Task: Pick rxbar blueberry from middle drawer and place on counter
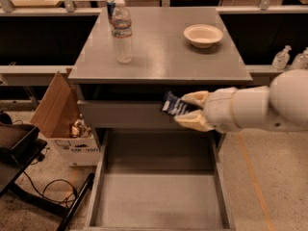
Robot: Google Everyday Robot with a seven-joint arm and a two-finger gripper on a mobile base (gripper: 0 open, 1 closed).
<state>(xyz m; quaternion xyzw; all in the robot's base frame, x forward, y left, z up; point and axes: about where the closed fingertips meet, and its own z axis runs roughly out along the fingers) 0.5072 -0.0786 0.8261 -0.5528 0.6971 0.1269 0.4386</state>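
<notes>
While my end effector (188, 110) grips the rxbar blueberry (173, 105) above the open middle drawer (159, 196), transfer is in hand; next, I judge: raise over bench (163, 52), release.

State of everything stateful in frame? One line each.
gripper: shut on the bar, above the open drawer, about level with the counter edge.
rxbar blueberry: held in the gripper, out of the drawer, not yet on the counter.
middle drawer: pulled open.
counter: no bar on it.
water bottle: upright, capped.
bowl: upright.
can: upright, behind the bottle.
cardboard box: flaps open.
</notes>
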